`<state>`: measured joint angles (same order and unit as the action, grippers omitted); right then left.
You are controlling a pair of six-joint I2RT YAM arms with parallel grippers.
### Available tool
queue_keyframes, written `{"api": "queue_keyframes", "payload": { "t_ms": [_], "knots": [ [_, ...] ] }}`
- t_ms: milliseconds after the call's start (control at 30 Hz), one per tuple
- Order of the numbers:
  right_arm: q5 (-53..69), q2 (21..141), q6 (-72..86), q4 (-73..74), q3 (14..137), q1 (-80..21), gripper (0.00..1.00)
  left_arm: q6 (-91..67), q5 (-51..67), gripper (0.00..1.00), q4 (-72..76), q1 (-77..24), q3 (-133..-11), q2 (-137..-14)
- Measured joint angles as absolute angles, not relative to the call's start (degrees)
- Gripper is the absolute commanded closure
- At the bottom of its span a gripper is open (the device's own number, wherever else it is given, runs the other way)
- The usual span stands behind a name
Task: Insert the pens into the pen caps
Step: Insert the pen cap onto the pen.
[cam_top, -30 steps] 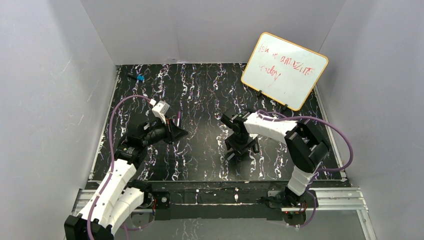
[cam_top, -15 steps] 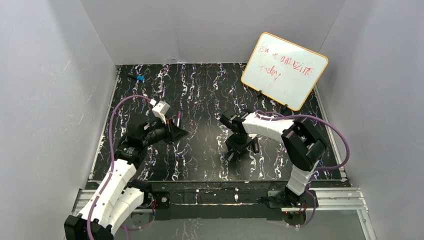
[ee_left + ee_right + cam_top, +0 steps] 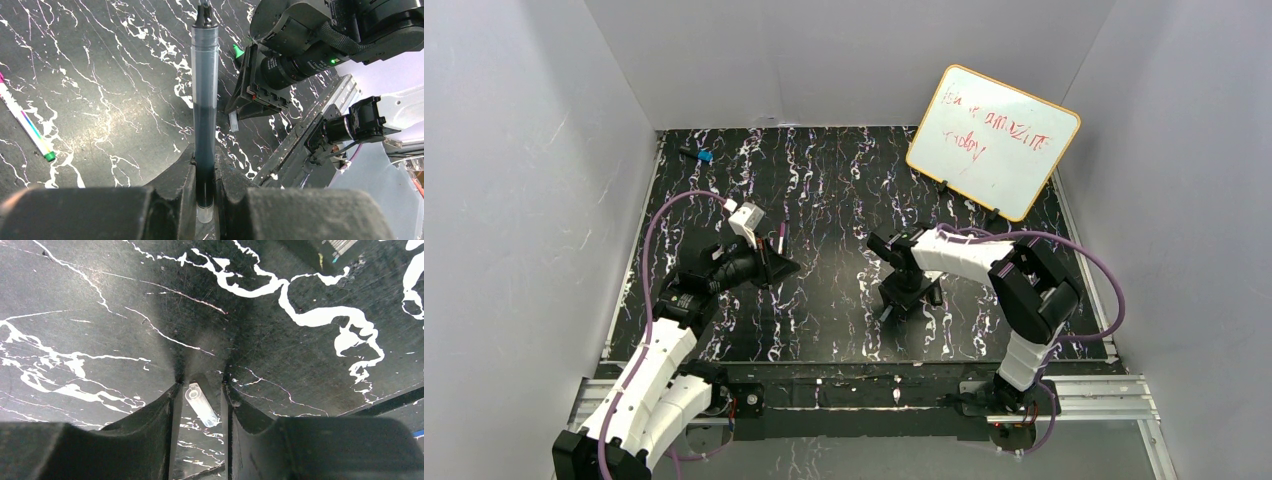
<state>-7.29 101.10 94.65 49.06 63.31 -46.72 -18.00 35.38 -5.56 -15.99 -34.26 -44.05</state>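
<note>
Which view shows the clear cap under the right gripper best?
Right wrist: the clear cap lies in plain sight between the open jaws of the right gripper. The left wrist view shows at most a pale sliver beneath that gripper. In the top external view the gripper hides all but its end.

The whiteboard (image 3: 994, 140) stands at the bench's (image 3: 824, 180) two o'clock, a pen cap (image 3: 705, 156) at ten, a second cap (image 3: 201, 411) between the fingers (image 3: 150, 440) of the right pincer (image 3: 201, 384).
</note>
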Motion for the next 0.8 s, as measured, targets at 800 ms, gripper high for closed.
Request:
{"api": "queue_keyframes", "payload": {
  "t_ms": [800],
  "knots": [
    [-5.8, 101.7, 93.7, 47.9, 64.1, -47.9, 0.99, -18.0, 35.4, 1.00, -6.1, -16.0, -34.2, -44.2]
  ]
}}
